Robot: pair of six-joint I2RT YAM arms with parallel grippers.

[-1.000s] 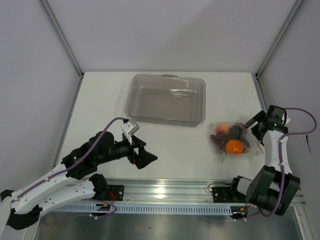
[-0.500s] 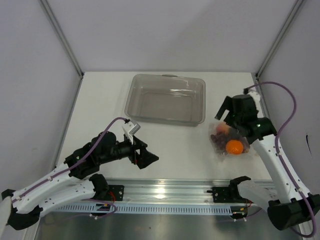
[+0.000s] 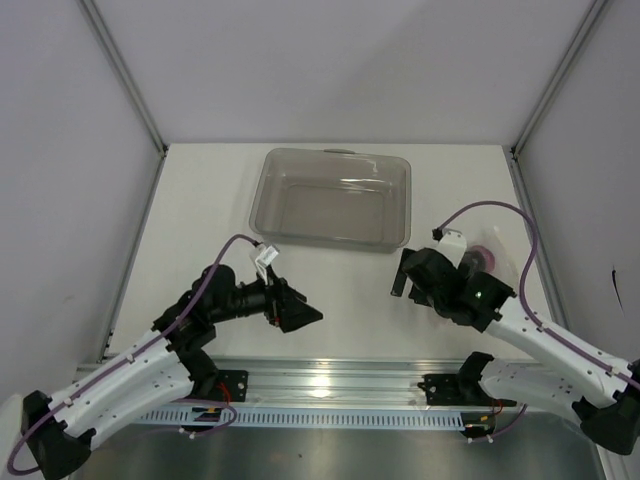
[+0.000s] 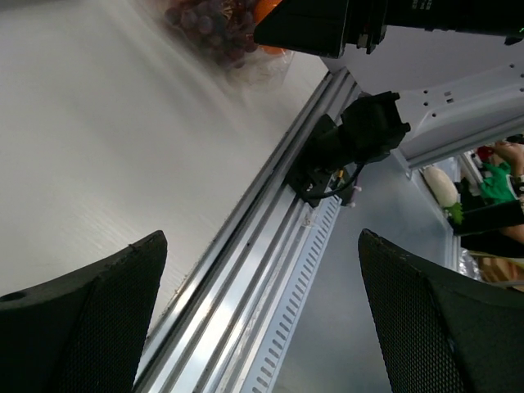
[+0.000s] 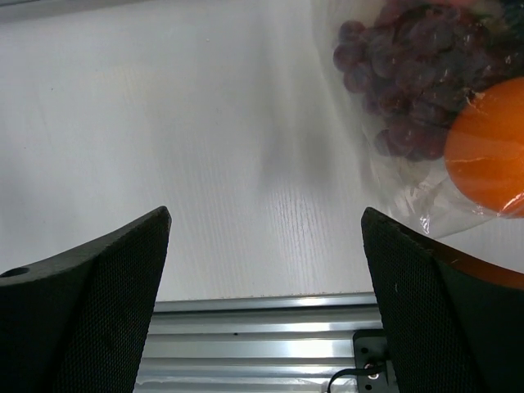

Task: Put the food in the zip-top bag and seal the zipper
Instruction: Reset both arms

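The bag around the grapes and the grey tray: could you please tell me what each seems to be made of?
The bag looks like thin, soft clear plastic: it wrinkles and glints around the grapes. The tray seems to be rigid, glossy, translucent grey plastic: its walls are see-through and carry bright highlights.

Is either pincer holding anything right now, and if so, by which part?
Nothing is held. The left pincer and the right pincer both stand open and empty. The filled bag lies apart from the right one's fingers.

walls [image 3: 330, 60]: plain grey panels | table [image 3: 200, 220]: white, matte | near edge: aluminium rail [image 3: 340, 385] | light: even, soft
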